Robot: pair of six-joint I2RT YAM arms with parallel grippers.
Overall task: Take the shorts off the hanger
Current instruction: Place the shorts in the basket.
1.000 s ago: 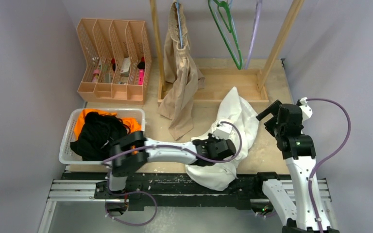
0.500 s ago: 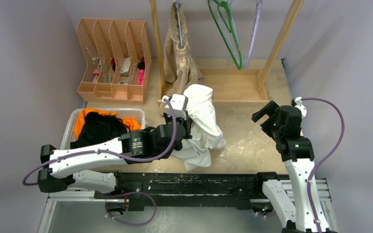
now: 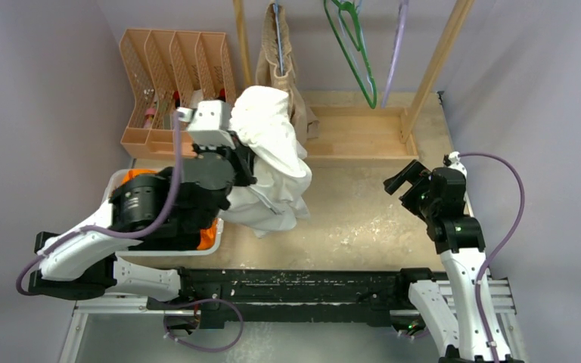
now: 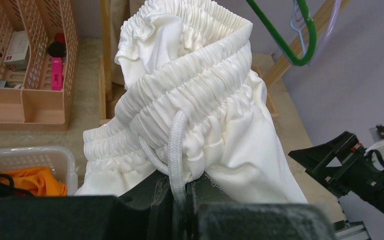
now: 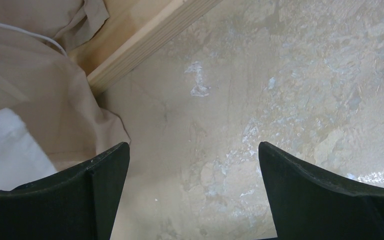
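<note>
- The left gripper [image 4: 182, 192] has its fingers clenched on the gathered elastic waistband of the white cloth shorts [image 4: 200, 100]. The thick white drawstring [image 4: 178, 145] is pinched in with it.
- This pair looks limp and light. It slumps in a bunch over the fingers, with the legs hanging loose below.
- The ruched waistband is probably the surest hold, being thick and ridged. Thin leg cloth would likely slide or stretch, and the cord alone could pull through its channel.
- The white pair is off any hanger and held in the air just in front of the wooden rack [image 3: 363, 140]. It is beside the white plastic basket [image 3: 113, 185] where the bright orange shorts [image 3: 132, 178] lie.
- The beige shorts [image 3: 280, 60] hang on the blue wire hanger [image 3: 278, 30] right behind the white bundle. Whether the two touch cannot be told.
- The left wrist is lifted high, the forearm crosses over the basket, and the elbow is folded back to the left.
- The right gripper [image 5: 192, 150] has its fingers spread wide with nothing between them. It points down at the bare pale table [image 3: 363, 219].
- The right arm stands upright on its own side, well apart from the white pair.
</note>
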